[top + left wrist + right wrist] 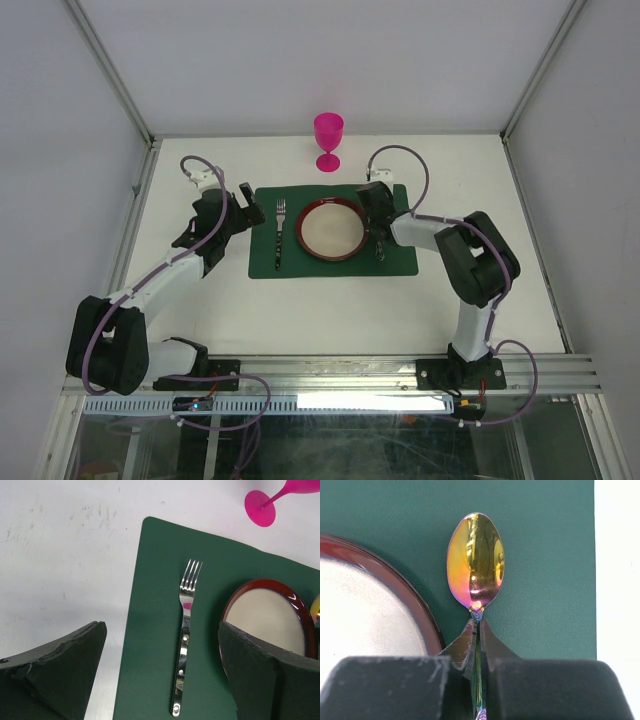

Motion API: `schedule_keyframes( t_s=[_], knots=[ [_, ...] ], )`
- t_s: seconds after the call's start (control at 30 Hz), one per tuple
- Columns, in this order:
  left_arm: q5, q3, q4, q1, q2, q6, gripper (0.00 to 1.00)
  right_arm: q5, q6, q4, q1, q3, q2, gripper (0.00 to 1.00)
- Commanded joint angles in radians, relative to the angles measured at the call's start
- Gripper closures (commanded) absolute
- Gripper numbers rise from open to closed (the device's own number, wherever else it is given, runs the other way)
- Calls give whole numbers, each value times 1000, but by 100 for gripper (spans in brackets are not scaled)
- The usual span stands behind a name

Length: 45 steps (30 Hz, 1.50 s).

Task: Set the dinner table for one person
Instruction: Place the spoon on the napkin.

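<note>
A: What lay under both sets of fingers?

B: The dinner table [330, 315], white and rail-edged, spread beneath both arms. On it sat a dark green placemat [400, 262], below the fingers of both grippers.

A: And on the mat?

B: 1 red-rimmed plate [332, 230] at its middle. From the right wrist it showed just left of the right fingers. From the left wrist it ran behind the right-hand finger. A pink goblet [328, 135] stood off the mat, ahead of the left fingers and to their right.

A: Cutlery?

B: 1 steel fork [185, 640] lay on the mat under the gap of the left gripper [161, 630], whose fingers were spread fully wide, holding nothing and touching nothing. The right gripper [478, 625] was clamped tight on the neck of an iridescent spoon [476, 560], its bowl pointing ahead of the fingertips, over the mat.

A: Which step, then?

B: Laying the spoon beside the plate, I judged. Whether it already rested on the mat, I couldn't tell. The next move called for a gentle release, then a straight lift so the fingers wouldn't drag it askew.
</note>
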Motion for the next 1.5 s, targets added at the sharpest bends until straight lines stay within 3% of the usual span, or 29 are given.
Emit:
schedule_keyframes(
  t_s=[0.0,0.63,0.77,0.87,1.2,1.47],
  knots=[
    [-7,-3,48,10,-14,12,1,23,27,57,6,43,1,100],
    [-1,-6,48,11,-21,8,1,43,28,33,11,37,-19,100],
    [0,-11,48,11,-29,7,1,54,30,18,18,38,-23,76],
    [2,-13,47,10,-38,7,1,62,26,8,27,43,-30,67],
    [5,-15,39,10,-64,3,1,150,-13,-39,63,77,-116,63],
    [15,2,42,10,-61,-4,1,197,-146,-106,64,195,-229,59]
  ],
)
